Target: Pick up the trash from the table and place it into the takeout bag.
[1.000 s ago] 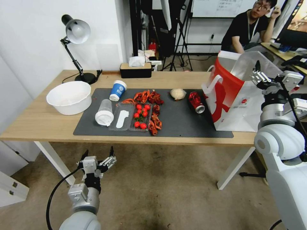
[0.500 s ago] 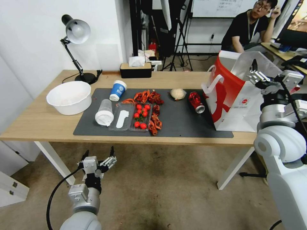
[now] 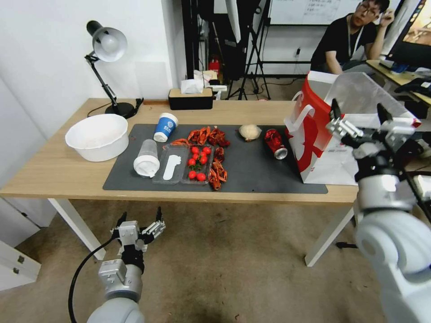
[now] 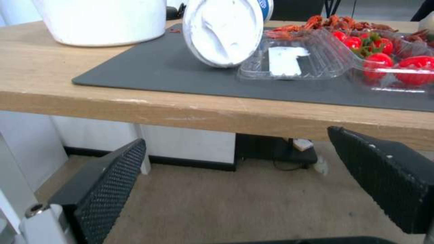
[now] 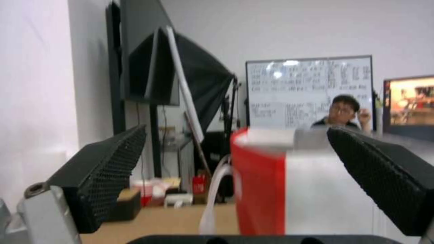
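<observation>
Right claw point(image 3: 359, 117) open by takeout bag point(image 3: 332, 148); left claw point(image 3: 140, 220) open; two cups, one can point(image 3: 275, 142).

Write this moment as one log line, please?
left tool: open, below table edge | right tool: open, empty, by takeout bag | crushed red can: on mat
</observation>
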Controlling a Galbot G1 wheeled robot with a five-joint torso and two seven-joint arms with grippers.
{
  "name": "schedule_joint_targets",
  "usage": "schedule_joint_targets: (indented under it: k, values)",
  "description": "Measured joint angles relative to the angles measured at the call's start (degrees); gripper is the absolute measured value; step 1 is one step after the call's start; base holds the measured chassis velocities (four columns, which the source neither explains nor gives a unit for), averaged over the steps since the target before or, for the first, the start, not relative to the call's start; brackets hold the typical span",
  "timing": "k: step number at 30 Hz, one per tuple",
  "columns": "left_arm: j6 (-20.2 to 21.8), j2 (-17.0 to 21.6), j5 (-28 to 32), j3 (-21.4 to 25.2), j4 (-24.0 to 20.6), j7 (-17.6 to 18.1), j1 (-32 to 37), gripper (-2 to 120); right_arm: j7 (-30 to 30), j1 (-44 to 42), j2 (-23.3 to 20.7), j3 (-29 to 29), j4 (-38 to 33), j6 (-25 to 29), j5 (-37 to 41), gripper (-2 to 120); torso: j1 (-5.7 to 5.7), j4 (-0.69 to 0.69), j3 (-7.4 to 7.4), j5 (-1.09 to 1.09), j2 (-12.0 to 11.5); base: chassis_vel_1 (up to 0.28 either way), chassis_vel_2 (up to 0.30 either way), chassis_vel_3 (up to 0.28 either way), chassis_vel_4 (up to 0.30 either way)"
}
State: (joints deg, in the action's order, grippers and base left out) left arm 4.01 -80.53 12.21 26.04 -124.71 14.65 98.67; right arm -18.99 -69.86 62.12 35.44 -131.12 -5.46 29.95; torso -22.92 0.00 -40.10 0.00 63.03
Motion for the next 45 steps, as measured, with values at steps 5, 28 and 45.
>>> schedule_joint_targets:
  k: [5,28,45]
  values:
    - [-0.16,-0.1,0.0,-0.22,0.39,-0.01,-0.01,100,1.39,-2.58,0.86,-0.04,-1.43,0.91,-1.94,100,0.0,0.0,0.0,-0.01,0.01,0.0,0.0,0.0,0.0]
    - [-1.44,0.0,0.5,-0.09,1.56,-0.11,-0.07,100,10.77,-28.23,14.13,-6.3,13.32,23.74,-19.82,100,0.0,0.01,0.0,0.0,0.0,0.0,0.0,0.0,0.0]
    - [-1.89,-0.44,0.63,-0.5,2.06,-0.33,-0.73,100,8.07,-9.63,9.69,-16.16,15.76,11.23,-20.37,100,0.0,0.01,-0.01,0.0,-0.01,0.0,0.0,0.0,0.0]
